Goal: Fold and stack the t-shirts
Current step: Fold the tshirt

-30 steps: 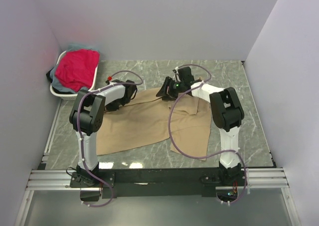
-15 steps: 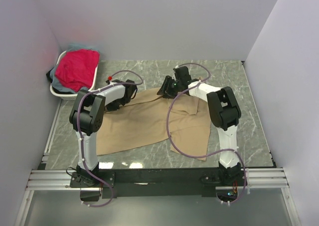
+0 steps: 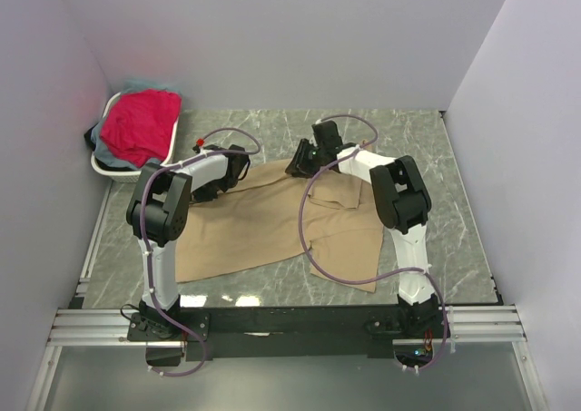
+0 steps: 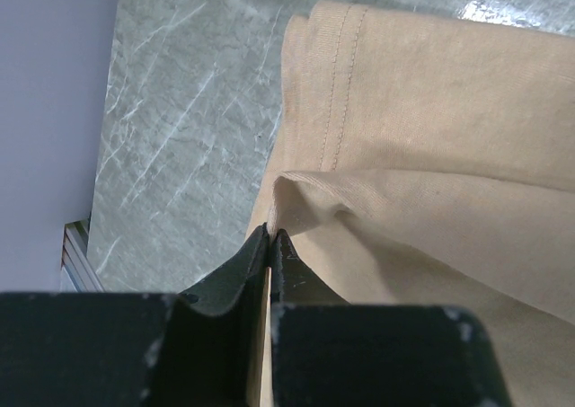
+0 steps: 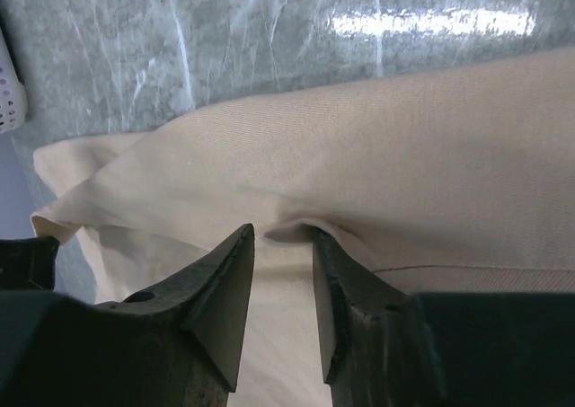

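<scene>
A tan t-shirt [image 3: 259, 225] lies spread on the marble table, partly folded, with a doubled part at the right. My left gripper [image 3: 234, 171] is at its back left corner, shut on a pinched fold of the tan cloth [image 4: 377, 110], as the left wrist view [image 4: 271, 234] shows. My right gripper [image 3: 300, 163] is at the shirt's back edge, its jaws a little apart and resting on the tan cloth [image 5: 377, 146], with a small pucker at the right fingertip [image 5: 319, 238]. A red-pink t-shirt [image 3: 141, 122] lies heaped in the basket on pale blue-grey cloth [image 3: 111, 157].
The white oval plastic basket [image 3: 102, 168] stands at the back left corner, against the left wall; its rim shows in the right wrist view [image 5: 7, 92]. Purple cables loop over both arms. Grey walls close in the back and both sides.
My right gripper has moved a little toward the back left along the shirt's back edge. The left arm and the shirt's main part have not moved.
</scene>
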